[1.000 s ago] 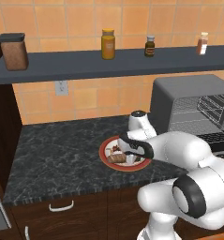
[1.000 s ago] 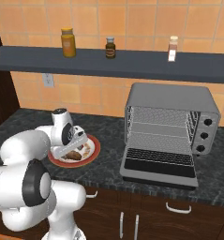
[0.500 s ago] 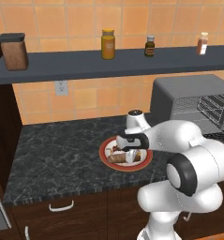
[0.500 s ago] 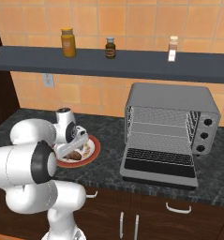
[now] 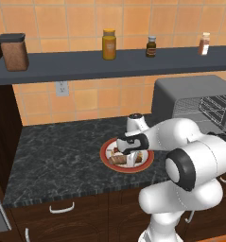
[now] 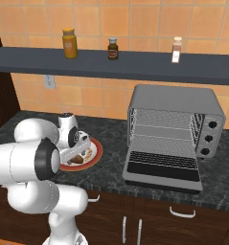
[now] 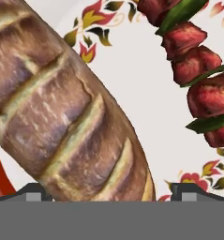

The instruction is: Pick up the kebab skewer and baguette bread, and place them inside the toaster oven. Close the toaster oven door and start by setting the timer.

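Since a second ago I have the gripper [image 7: 105,190] lower, now wide open just over the baguette bread [image 7: 62,108], nothing grasped, one tip on each side of the loaf. The kebab skewer [image 7: 197,79] lies beside it on the same red-rimmed plate [image 5: 105,156]. Farther right, the toaster oven [image 6: 176,131] stands with its toaster oven door [image 6: 163,170] folded down, racks bare.

My body: glossy white, rounded shells

My arm [image 5: 190,142] has bulbous white links with dark round joint caps, and my end effector [image 5: 132,150] ends in small dark finger tips [image 7: 34,191].
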{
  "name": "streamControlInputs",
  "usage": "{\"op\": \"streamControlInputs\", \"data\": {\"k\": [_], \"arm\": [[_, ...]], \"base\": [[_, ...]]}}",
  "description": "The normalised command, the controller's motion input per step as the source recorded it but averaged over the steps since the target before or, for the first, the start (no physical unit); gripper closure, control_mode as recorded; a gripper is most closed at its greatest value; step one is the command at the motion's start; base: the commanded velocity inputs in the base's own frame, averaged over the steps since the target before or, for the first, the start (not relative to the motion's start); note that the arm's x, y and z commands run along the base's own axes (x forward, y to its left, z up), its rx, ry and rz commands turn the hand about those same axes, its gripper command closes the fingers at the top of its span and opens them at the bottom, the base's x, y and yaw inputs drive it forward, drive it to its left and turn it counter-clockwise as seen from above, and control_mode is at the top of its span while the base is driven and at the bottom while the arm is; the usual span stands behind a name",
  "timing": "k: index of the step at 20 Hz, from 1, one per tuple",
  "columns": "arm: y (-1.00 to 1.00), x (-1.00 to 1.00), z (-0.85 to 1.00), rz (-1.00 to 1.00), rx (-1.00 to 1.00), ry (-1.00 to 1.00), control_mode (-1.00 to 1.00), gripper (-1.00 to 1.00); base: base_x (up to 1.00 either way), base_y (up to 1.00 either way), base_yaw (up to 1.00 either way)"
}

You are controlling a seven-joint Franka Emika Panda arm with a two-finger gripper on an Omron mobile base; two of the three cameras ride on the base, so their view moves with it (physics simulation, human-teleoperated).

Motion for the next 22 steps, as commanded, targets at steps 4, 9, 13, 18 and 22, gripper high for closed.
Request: {"op": "streamControlInputs", "data": {"k": [4,9,13,18,22], "arm": [[0.00,0.00,-0.20,0.02,0.01,0.02,-1.00,-1.00],[0.00,0.00,-0.06,0.03,0.02,0.02,-1.00,1.00],[-0.17,-0.21,0.09,0.00,0.07,0.08,-1.00,1.00],[-0.45,-0.75,0.96,0.00,0.16,0.00,-1.00,1.00],[-0.55,-0.84,1.00,-0.10,0.08,0.00,-1.00,1.00]], "base": [[0.00,0.00,0.00],[0.00,0.00,0.00],[0.00,0.00,0.00],[0.00,0.00,0.00],[0.00,0.00,0.00]]}}
